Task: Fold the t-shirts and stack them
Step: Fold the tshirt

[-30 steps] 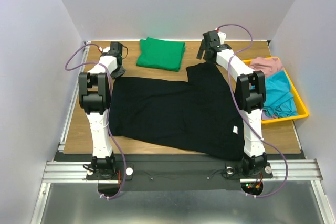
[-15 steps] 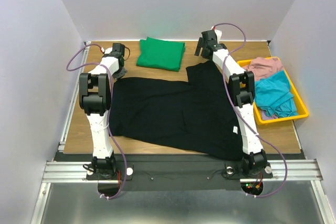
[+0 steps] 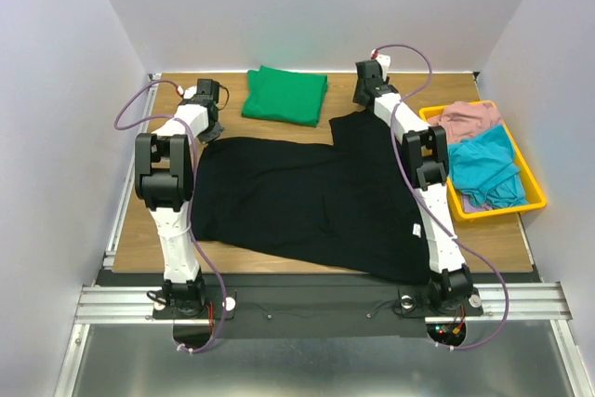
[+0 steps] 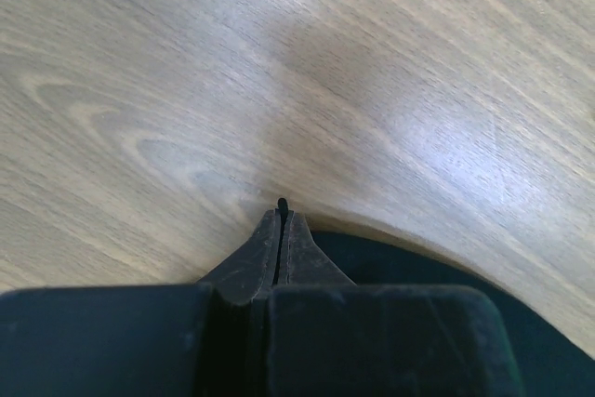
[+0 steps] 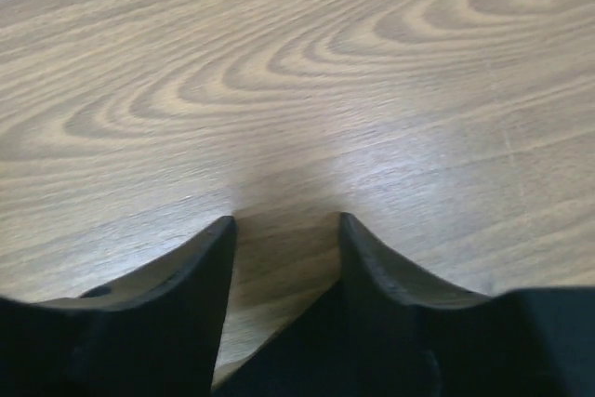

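Note:
The black t-shirt [image 3: 307, 197] lies spread flat across the table, with a small white tag [image 3: 416, 230] near its right edge. The green t-shirt [image 3: 284, 95] sits folded at the back. My left gripper [image 3: 210, 127] is at the black shirt's far left corner. In the left wrist view the left gripper [image 4: 281, 216] is shut, with a thin black sliver of cloth poking out at the tips. My right gripper [image 3: 361, 99] is low at the shirt's far right corner. In the right wrist view the right gripper [image 5: 286, 220] stands open, with the black cloth edge [image 5: 307, 350] lying between its jaws.
A yellow bin [image 3: 532, 183] at the right holds a pink cloth [image 3: 469, 118] and a teal cloth [image 3: 483, 165]. Grey walls close in the back and both sides. Bare wood [image 3: 139, 220] shows to the left of the black shirt.
My right arm has stretched further back and lowered its gripper onto the shirt's far right corner. The left gripper has stayed at the far left corner.

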`<state>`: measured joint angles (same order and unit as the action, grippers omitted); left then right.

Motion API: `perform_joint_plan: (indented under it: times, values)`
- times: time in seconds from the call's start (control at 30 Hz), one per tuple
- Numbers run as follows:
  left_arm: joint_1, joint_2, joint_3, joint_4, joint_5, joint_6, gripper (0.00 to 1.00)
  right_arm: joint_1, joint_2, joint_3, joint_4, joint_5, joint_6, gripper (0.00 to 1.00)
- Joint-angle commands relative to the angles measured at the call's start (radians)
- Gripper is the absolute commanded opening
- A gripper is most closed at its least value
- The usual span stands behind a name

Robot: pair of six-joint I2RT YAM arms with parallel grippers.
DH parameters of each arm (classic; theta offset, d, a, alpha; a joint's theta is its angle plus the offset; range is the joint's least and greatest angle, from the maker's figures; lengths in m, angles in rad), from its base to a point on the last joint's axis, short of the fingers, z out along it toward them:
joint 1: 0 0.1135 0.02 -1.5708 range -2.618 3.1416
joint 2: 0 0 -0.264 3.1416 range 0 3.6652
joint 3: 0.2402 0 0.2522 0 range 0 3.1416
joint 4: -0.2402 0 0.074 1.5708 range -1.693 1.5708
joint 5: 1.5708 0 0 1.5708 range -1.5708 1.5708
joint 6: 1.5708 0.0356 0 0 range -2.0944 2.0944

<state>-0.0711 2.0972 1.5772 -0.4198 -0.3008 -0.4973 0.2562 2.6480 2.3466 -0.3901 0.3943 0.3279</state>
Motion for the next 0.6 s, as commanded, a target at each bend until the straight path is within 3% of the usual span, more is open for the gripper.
perform_joint_plan:
  times: [0.0, 0.2, 0.3, 0.57]
  values:
    - [-0.006, -0.094, -0.023, 0.029, 0.002, 0.009, 0.00, -0.003, -0.048, -0.079, 0.008, 0.005, 0.013, 0.49]
    - [-0.004, -0.124, -0.057, 0.047, 0.009, 0.008, 0.00, -0.003, -0.129, -0.155, 0.008, 0.038, 0.002, 0.20]
    - [-0.004, -0.132, -0.072, 0.055, 0.015, 0.008, 0.00, -0.003, -0.157, -0.188, 0.010, 0.031, -0.001, 0.00]
    - [-0.007, -0.160, -0.101, 0.070, 0.023, 0.013, 0.00, -0.003, -0.235, -0.187, 0.022, 0.025, -0.033, 0.00]
